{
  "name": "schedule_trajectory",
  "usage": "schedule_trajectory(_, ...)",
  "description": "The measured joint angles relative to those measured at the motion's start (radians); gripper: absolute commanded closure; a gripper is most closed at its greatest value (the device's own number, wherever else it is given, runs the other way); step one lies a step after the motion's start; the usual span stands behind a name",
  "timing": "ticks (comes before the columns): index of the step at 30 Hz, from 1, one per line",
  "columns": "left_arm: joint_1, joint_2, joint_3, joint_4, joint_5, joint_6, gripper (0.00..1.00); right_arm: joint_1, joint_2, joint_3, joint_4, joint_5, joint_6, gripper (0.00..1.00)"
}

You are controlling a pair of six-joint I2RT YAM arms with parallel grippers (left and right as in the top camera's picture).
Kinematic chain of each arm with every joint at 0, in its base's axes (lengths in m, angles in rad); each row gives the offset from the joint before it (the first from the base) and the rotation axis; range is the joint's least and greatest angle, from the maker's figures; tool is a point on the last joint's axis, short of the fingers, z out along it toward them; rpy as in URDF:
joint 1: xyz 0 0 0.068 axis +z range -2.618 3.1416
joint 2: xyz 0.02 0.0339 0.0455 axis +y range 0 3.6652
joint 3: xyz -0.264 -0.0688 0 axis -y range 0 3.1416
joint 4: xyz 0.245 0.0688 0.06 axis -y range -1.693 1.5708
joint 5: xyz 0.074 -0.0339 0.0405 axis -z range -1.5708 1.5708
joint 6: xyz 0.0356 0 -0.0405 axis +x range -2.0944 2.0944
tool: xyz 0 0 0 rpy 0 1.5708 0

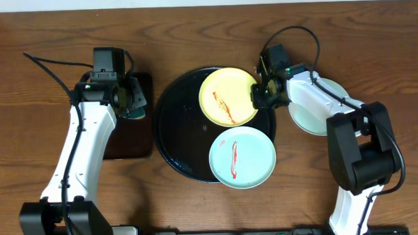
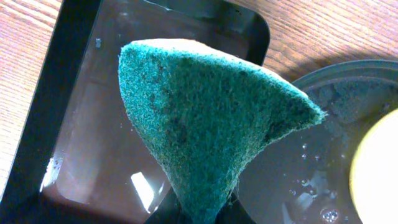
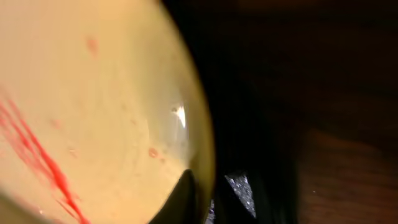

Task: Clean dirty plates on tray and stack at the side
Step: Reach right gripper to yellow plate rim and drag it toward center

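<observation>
While the left gripper [image 1: 134,99] pinches a green scouring sponge [image 2: 205,124], the right gripper [image 1: 258,96] clamps the round yellow plate [image 1: 225,85].

Brown, strongly grained wooden table [image 1: 31,26] under soft, even light.

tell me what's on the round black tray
The tray holds a yellow plate and a pale blue plate, each with a red streak; the blue one overhangs the rim. The right gripper is at the yellow plate's edge. What lies beneath the plates is covered.
</observation>
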Motion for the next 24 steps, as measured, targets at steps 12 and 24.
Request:
schedule_trajectory(12, 0.0, 0.0, 0.0, 0.0, 0.0, 0.0, 0.92, 0.071, 0.0, 0.029, 0.038, -0.072, 0.059, 0.99)
schedule_trajectory(24, 0.0, 0.0, 0.0, 0.0, 0.0, 0.0, 0.93, 0.233, 0.0, 0.03, 0.101, -0.038, 0.172, 0.52)
